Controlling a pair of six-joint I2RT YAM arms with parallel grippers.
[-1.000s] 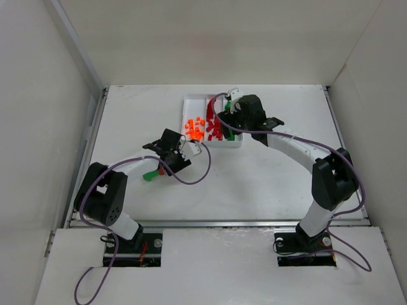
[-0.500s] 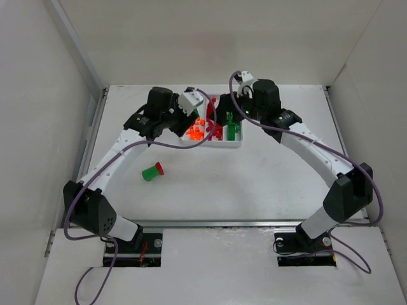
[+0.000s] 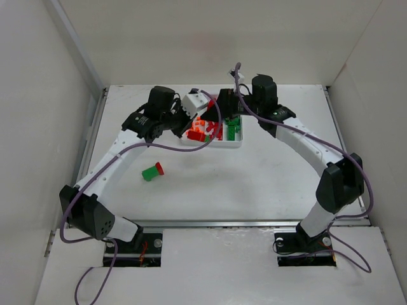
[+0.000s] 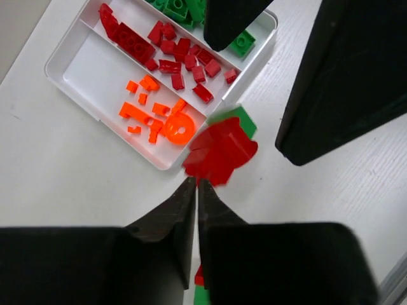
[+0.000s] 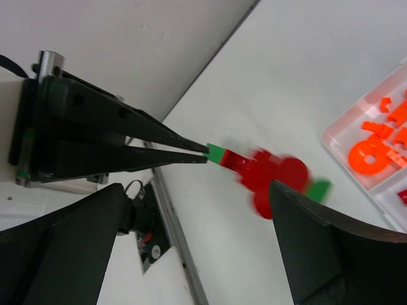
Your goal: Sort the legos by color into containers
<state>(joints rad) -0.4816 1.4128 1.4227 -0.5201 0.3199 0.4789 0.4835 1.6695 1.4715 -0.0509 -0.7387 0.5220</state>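
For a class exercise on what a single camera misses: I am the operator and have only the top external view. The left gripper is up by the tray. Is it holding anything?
Observer: No. The left wrist view shows the left gripper pinched shut and empty, short of a joined red-and-green lego piece, which is blurred.
Operator: Does the right gripper have hold of it?
Observer: The right wrist view shows the right gripper open, spread wide on either side of that piece. I cannot tell whether it touches.
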